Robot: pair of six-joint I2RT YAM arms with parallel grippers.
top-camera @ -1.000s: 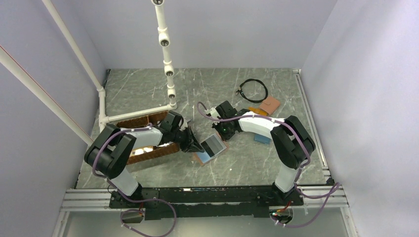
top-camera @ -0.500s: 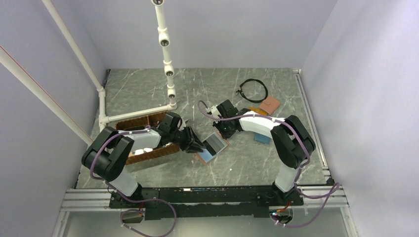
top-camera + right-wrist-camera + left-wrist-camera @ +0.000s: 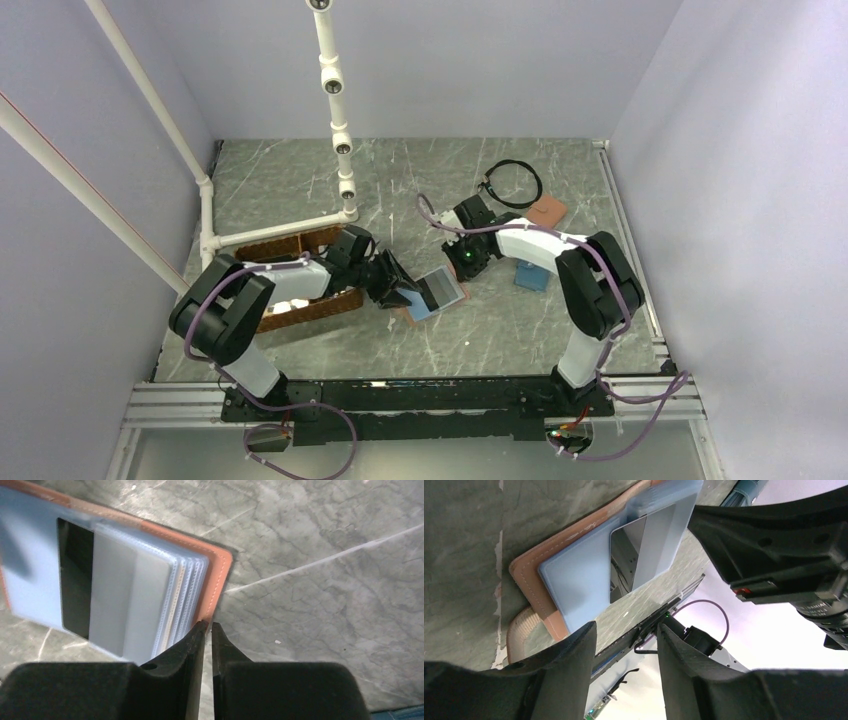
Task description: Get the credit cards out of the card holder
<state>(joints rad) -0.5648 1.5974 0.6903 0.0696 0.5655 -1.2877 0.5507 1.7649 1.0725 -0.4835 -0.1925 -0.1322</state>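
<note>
The salmon-pink card holder (image 3: 422, 306) lies open on the table between the arms, its light-blue pockets facing up. A grey credit card (image 3: 438, 290) sits in the top pocket, also visible in the left wrist view as the card (image 3: 644, 550) and in the right wrist view as the card (image 3: 112, 580). My left gripper (image 3: 402, 290) is at the holder's left edge, open, with nothing between the jaws (image 3: 626, 630). My right gripper (image 3: 462, 268) is at the holder's right edge (image 3: 220, 575); its tips (image 3: 207, 626) stand a narrow slit apart just off the salmon rim.
A brown woven basket (image 3: 300, 305) lies beside the left arm. A white pipe frame (image 3: 340, 150) stands at the back left. Behind the right arm are a black cable ring (image 3: 513, 183) and an orange wallet (image 3: 547, 210); a teal-blue wallet (image 3: 532, 278) is in front of it.
My left jaws have opened from shut. The right jaws have parted slightly, and the right arm has drawn back to the right. The card holder has shifted a little rightward.
</note>
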